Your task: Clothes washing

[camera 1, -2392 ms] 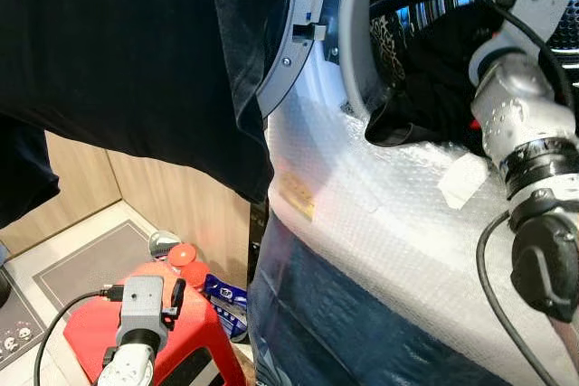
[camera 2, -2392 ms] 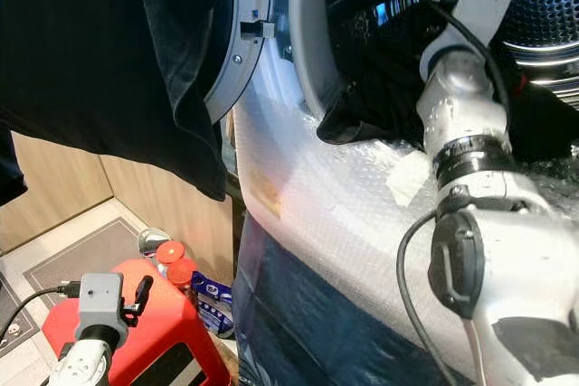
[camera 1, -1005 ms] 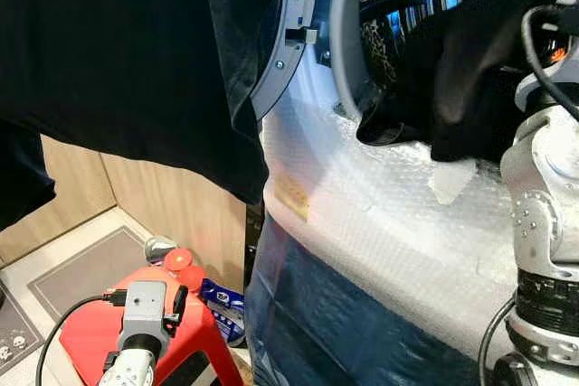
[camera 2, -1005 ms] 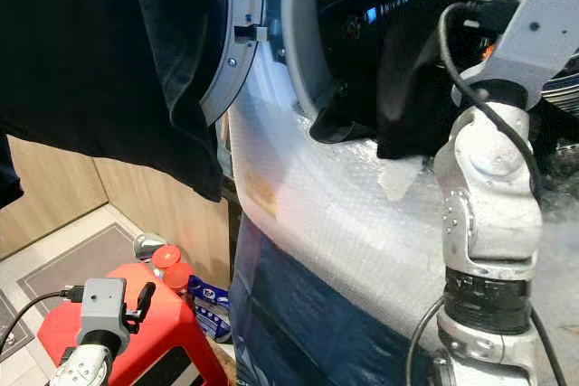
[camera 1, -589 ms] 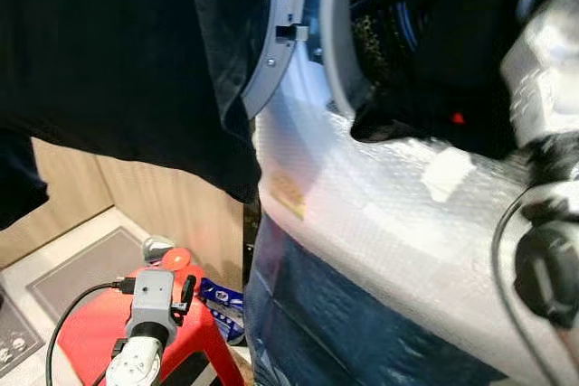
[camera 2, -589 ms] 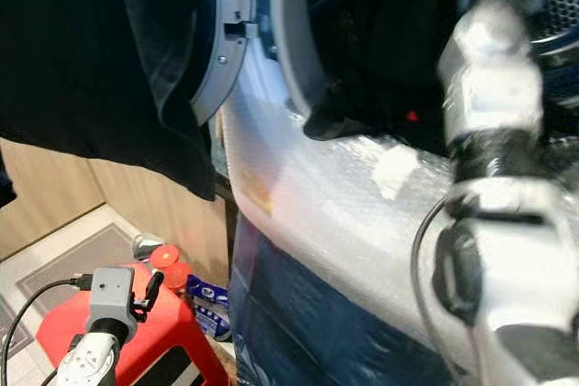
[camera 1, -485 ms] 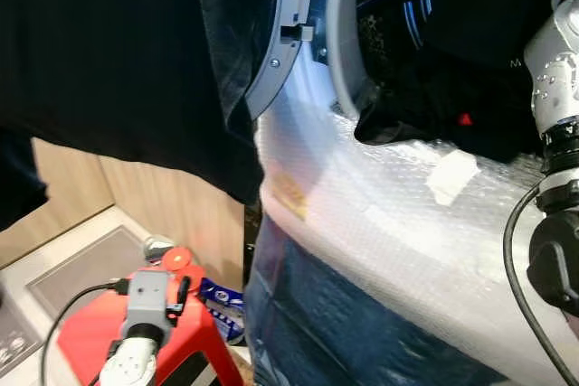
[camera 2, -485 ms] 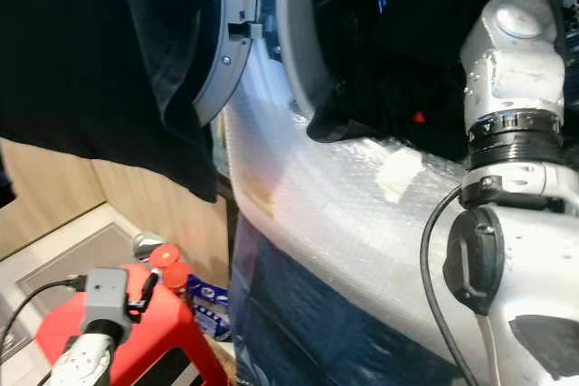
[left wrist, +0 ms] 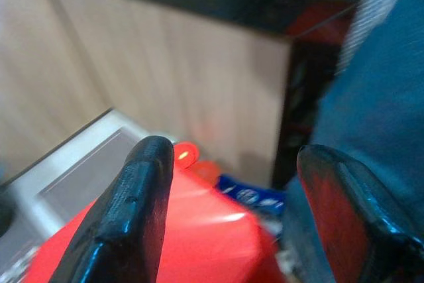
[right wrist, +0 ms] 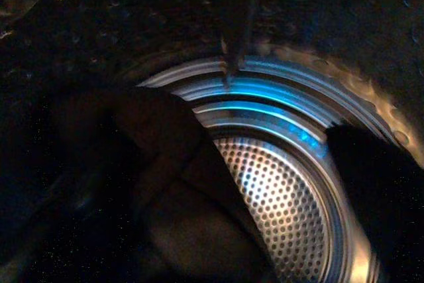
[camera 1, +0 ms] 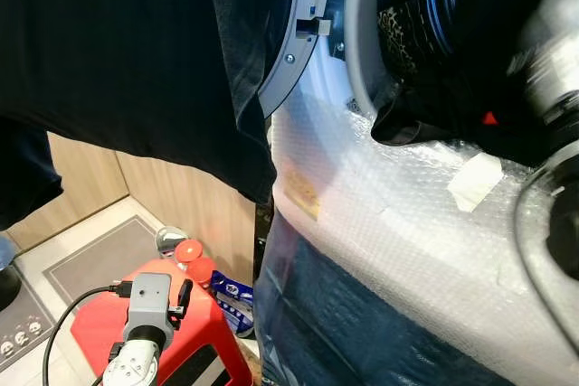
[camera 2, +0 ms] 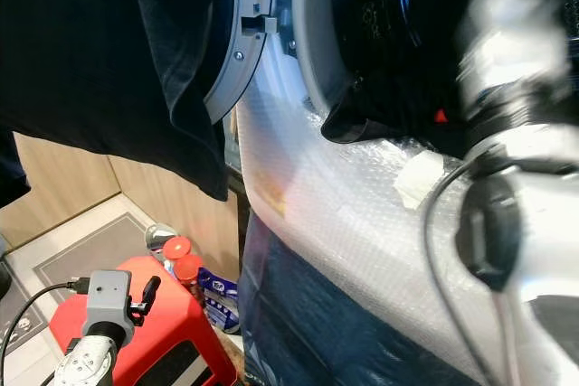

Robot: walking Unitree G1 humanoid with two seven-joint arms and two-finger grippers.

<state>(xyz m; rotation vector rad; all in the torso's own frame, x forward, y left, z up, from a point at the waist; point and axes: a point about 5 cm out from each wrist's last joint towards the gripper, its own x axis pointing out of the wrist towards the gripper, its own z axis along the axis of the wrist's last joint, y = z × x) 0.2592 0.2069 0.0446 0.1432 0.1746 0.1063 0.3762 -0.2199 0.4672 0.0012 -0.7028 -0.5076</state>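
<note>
Front-loading washing machine [camera 1: 362,223], white front wrapped in bubble film, round door ring [camera 1: 291,42] swung open. Perforated steel drum [right wrist: 291,190] lit blue inside. Dark black garments [camera 1: 434,106] bunched at drum mouth, edge spilling over lower rim; leopard-print fabric [camera 1: 391,15] just behind. Large black cloth [camera 1: 118,51] hangs beside door.

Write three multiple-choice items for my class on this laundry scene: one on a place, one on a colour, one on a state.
1. Where does the black garment lie?
A. in the washing machine's door opening
B. on the stool
C. on the floor

2. What colour is the stool?
A. blue
B. red
C. white

3. How are the left gripper fingers?
A. shut on cloth
B. shut, empty
C. open, empty

Key: 1 A, the garment spills over the drum's rim onto the bubble wrap; 2 B, its top shows plain red; 3 C, the left wrist view shows a wide gap between the fingers.
</note>
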